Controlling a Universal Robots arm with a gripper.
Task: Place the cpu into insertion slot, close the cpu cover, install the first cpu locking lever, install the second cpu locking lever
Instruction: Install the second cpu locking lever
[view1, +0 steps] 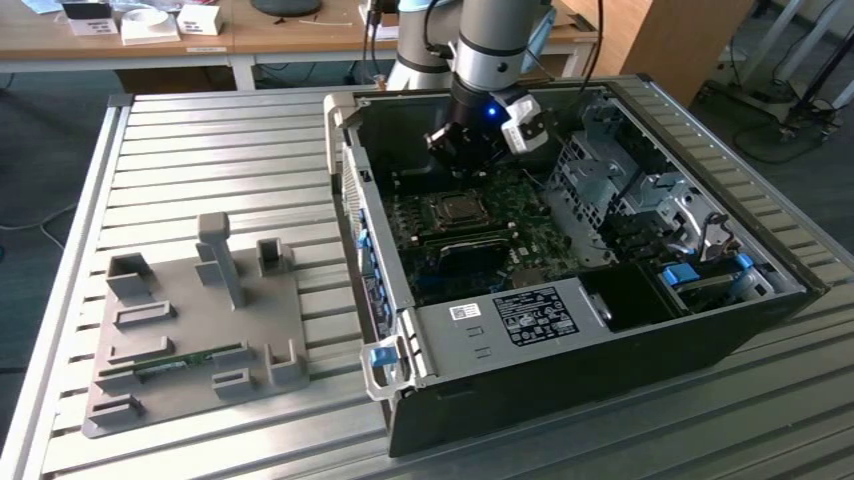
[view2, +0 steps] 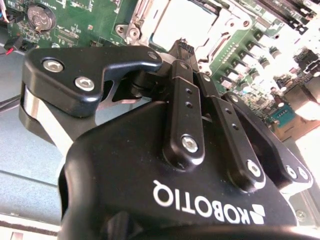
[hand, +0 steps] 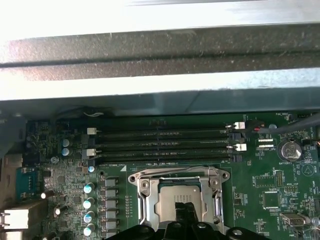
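Lying open on the desk (view1: 200, 130) — computer case (view1: 694, 330); inside it motherboard (view1: 461, 235), cpu (hand: 180, 192) seated under cpu cover (hand: 145, 187); part holder (view1: 187, 330) at the exterior view's left.

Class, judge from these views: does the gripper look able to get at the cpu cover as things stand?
Probably yes: the gripper hangs just over the cpu cover, with nothing between them.

Even indoor light in the exterior view; both wrist views show blown-out glare at twelve to two o'clock, well-lit case interior.
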